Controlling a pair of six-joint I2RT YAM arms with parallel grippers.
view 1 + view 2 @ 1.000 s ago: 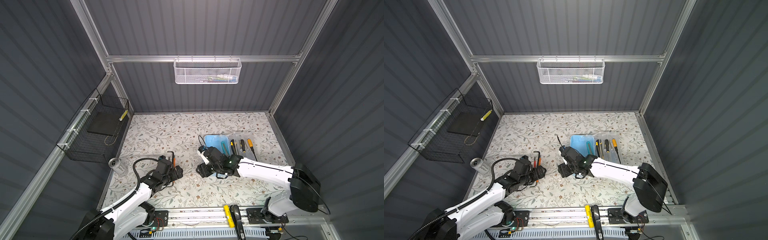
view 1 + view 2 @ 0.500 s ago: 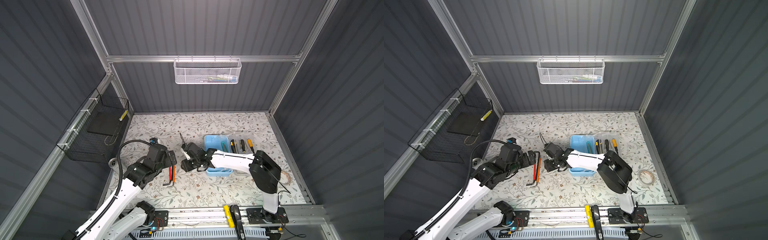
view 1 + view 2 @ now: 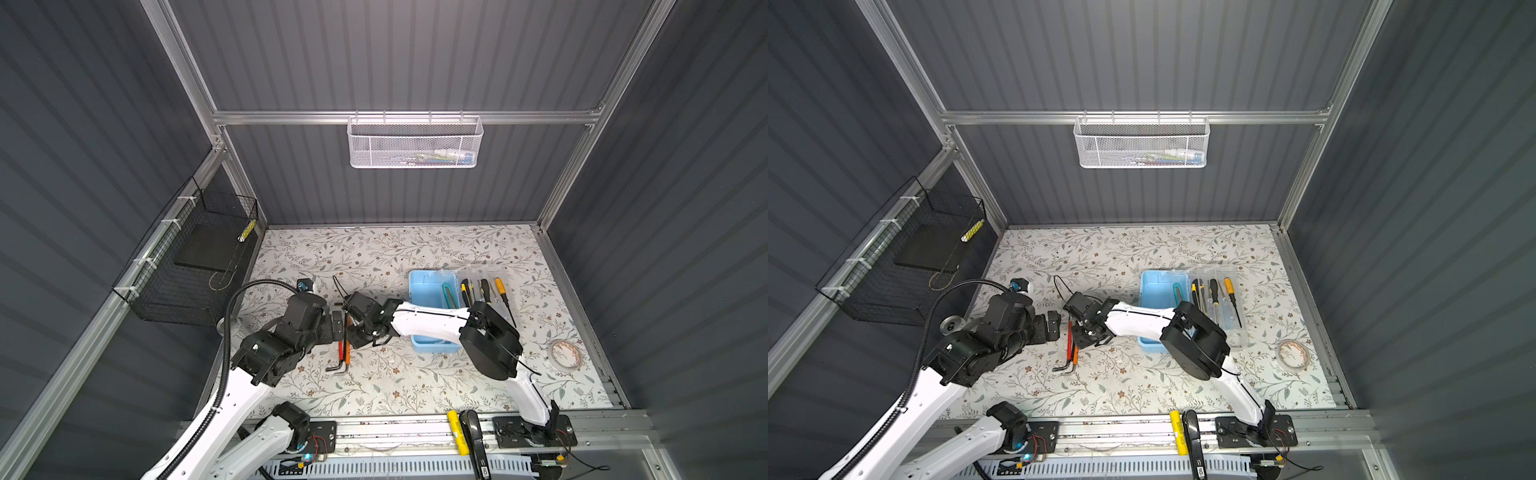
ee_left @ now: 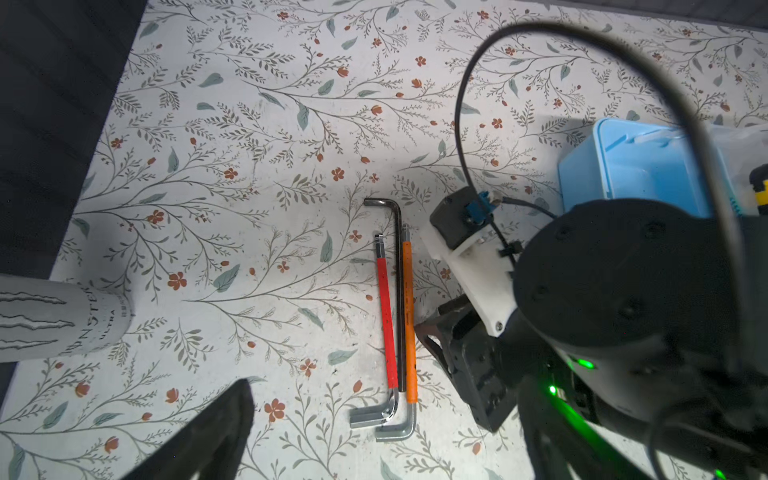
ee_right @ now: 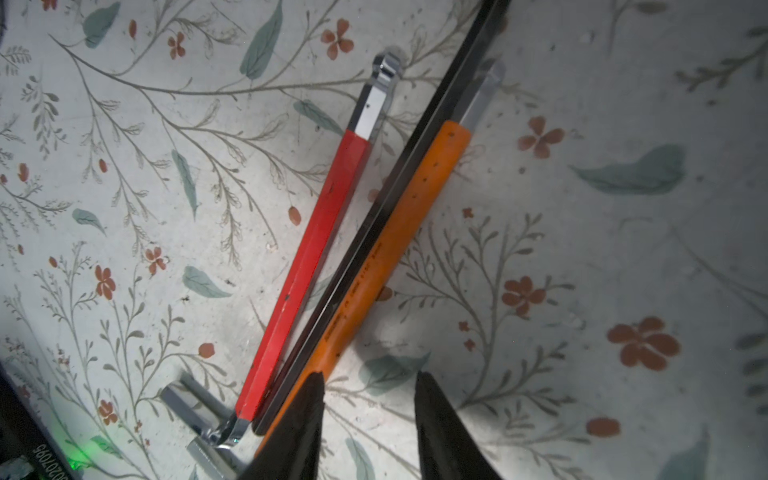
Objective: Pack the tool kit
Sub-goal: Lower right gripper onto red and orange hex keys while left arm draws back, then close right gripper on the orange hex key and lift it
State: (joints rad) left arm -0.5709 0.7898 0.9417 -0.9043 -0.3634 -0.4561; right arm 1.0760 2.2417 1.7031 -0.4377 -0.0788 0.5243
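The floral table fills the lower middle of both top views. A black wire basket hangs at the left edge. A white mesh basket hangs on the rail at upper centre. The right arm reaches leftward across the near part of the blue box, which sits open on the table right of centre. A clear tray holding screwdrivers lies against the box's right side. A can stands at the table's left edge, and a tape roll lies at lower right. Three hex keys lie side by side left of centre, well apart from the box: a red key, a black key and an orange key. The left gripper is just left of them, jaws spread wide, holding nothing. The right gripper is low beside them, jaws part-way apart with only bare table between. One fingertip overlaps the orange key near its bend; whether it touches I cannot tell.
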